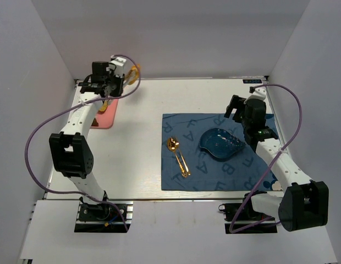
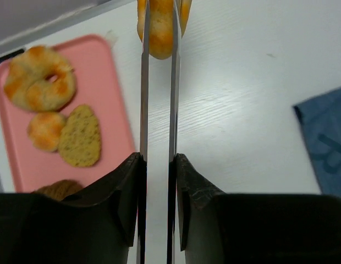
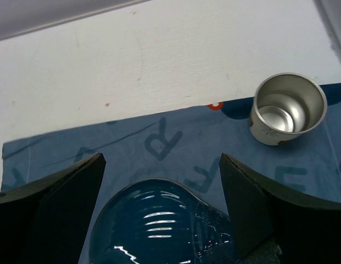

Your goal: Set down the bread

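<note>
Left gripper [image 2: 159,22] holding a small, oval, golden-orange bread roll [image 2: 160,30], not yet set down.
At left, thin fingers [image 2: 144,82] are clamped on the bread roll, held in the air just beside the pink plastic tray [image 2: 107,66] of other pastries. To the right, a glossy dark-blue ceramic dish [image 1: 221,144] on a blue lettered cloth [image 1: 181,124] lies empty, the right gripper [image 3: 159,165] spread wide near it. Pick-up looks done; carrying and placing remain.

Left pincer [image 1: 132,75] holds bread [image 2: 160,34] behind tray [image 1: 108,117]; dish [image 1: 221,144], spoon [image 1: 178,156] on mat [image 1: 206,177].
</note>
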`<action>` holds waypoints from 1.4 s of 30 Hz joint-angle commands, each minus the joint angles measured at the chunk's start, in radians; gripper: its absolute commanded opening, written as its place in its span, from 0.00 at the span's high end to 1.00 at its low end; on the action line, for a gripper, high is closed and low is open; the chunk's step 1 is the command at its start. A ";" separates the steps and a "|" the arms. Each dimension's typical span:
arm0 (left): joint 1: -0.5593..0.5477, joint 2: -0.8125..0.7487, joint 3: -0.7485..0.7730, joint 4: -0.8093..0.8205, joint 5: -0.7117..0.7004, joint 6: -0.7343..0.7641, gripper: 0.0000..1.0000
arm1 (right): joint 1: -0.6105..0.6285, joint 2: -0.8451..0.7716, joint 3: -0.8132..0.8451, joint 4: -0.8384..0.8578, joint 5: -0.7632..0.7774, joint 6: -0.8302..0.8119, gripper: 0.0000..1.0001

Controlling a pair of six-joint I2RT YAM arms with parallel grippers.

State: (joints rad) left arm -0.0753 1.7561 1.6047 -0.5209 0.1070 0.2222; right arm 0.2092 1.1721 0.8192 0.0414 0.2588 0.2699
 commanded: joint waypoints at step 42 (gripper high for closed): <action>-0.756 -0.090 -0.327 0.237 0.206 0.184 0.72 | -0.087 -0.195 0.077 -0.233 0.264 0.137 0.10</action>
State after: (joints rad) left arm -0.8326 1.6722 1.2720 -0.3626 0.3309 0.3958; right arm 0.1246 0.9897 0.8993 -0.2352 0.5365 0.4126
